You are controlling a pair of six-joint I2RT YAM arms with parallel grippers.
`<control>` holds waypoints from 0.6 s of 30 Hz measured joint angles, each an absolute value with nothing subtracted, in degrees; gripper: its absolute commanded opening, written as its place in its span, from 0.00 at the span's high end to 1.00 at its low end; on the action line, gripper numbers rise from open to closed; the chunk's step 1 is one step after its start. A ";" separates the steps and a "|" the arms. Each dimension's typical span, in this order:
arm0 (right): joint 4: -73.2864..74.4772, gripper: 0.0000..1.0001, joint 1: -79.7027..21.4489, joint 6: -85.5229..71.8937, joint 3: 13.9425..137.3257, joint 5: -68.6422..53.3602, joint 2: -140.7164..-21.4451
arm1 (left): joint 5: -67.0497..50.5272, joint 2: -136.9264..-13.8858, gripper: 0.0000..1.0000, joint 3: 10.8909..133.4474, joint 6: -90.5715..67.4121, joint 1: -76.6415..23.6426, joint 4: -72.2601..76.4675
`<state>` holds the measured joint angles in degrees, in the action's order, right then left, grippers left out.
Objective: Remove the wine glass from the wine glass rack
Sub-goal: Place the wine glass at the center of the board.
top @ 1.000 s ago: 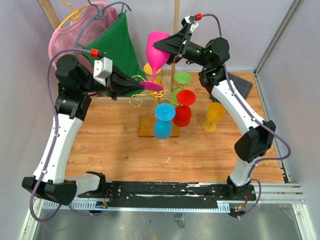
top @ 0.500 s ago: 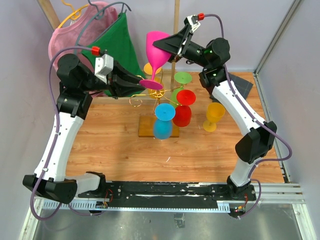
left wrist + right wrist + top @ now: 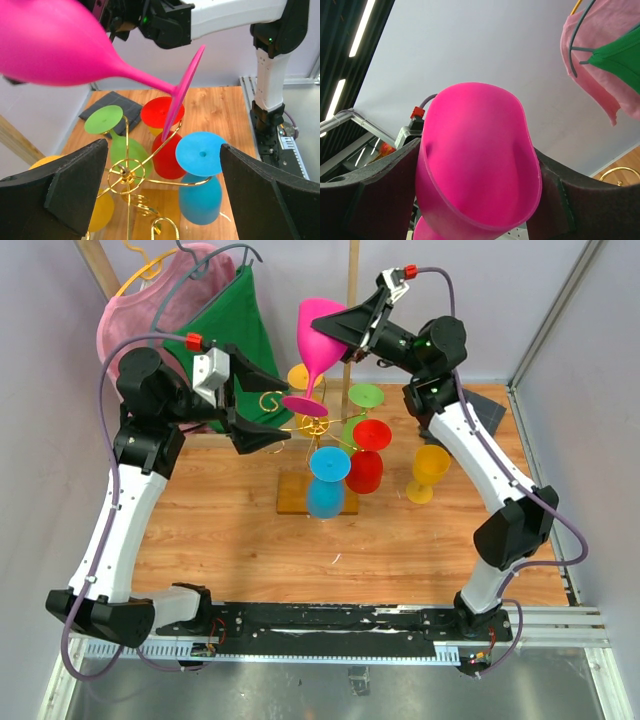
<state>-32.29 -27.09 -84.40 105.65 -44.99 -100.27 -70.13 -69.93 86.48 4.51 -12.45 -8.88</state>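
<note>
While the right end effector (image 3: 338, 328) grips the wine glass (image 3: 312, 350) by its bowl, we see a dark finger (image 3: 370, 200) pressed to each side of the pink wall. Our glass is a glossy magenta all over, with a deep rounded bowl, a thin stem and a flat round foot. It hangs tilted, the bowl in the right end effector's grasp and the stem slanting down and away toward the left end effector (image 3: 285, 412). That one is released, its jaws spread wide. The foot sits ahead of the gap between them, and neither jaw touches it. From the left wrist we see the foot nearly edge-on, its lower rim close to the gold wire. We cannot tell whether they touch.

Below both end effectors stands the wine glass rack (image 3: 291, 492), gold scrolls around a central post on a square light-wood base, set on the table (image 3: 200, 530). It carries other glasses hung bowl-down by their feet. A blue glass (image 3: 326, 485) hangs on the side nearest the arms' bases. A red glass (image 3: 368, 458) and a green glass (image 3: 352, 428) hang under the right end effector, and an orange-yellow glass (image 3: 107, 212) shows just beside the left end effector's finger. Outside the rack, beneath the right arm, a yellow glass (image 3: 428, 472) stands on the table.
</note>
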 measured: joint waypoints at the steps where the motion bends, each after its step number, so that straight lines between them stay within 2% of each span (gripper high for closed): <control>1: -32.27 0.47 -26.63 -84.40 105.38 -45.06 -99.90 | -70.15 -69.93 0.01 86.48 4.56 -12.16 -9.23; 9: -27.90 0.47 -12.86 -81.25 101.71 -45.76 -93.56 | -71.83 -71.33 0.01 86.59 -7.18 -3.99 0.05; 18: -6.74 0.47 9.34 -63.90 97.41 -46.96 -80.60 | -72.62 -73.03 0.01 86.89 -16.34 0.36 7.31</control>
